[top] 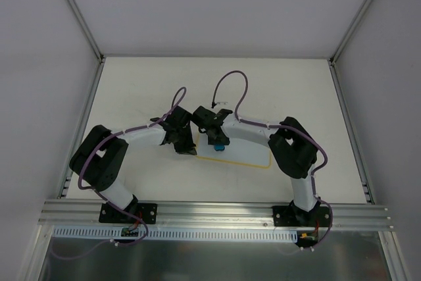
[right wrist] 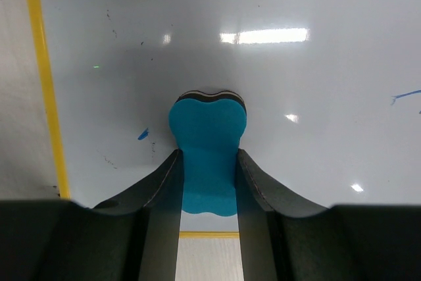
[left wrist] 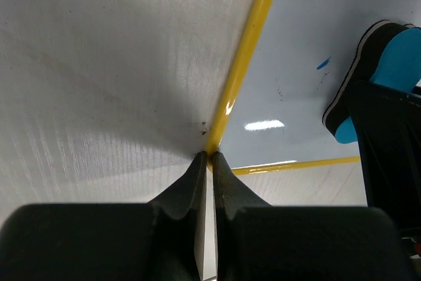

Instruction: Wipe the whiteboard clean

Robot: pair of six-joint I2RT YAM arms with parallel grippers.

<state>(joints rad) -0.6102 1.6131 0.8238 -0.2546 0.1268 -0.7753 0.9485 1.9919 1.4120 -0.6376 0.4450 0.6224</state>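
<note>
The whiteboard [top: 247,154] lies flat on the table, white with a yellow border. In the right wrist view the whiteboard [right wrist: 296,83] bears small blue marks at left [right wrist: 143,135] and at the right edge [right wrist: 406,95]. My right gripper [right wrist: 208,159] is shut on the blue eraser [right wrist: 208,143], whose felt face rests on the board. The eraser also shows from above [top: 217,145] and in the left wrist view [left wrist: 395,64]. My left gripper [left wrist: 209,157] is shut, tips pressed at the board's yellow corner border [left wrist: 243,57]. From above the left gripper [top: 184,141] sits at the board's left edge.
The pale tabletop [top: 145,90] is walled by white panels with metal rails. Both arms bend inward over the middle, purple cables looping above them [top: 230,83]. An aluminium rail [top: 210,212] runs along the near edge.
</note>
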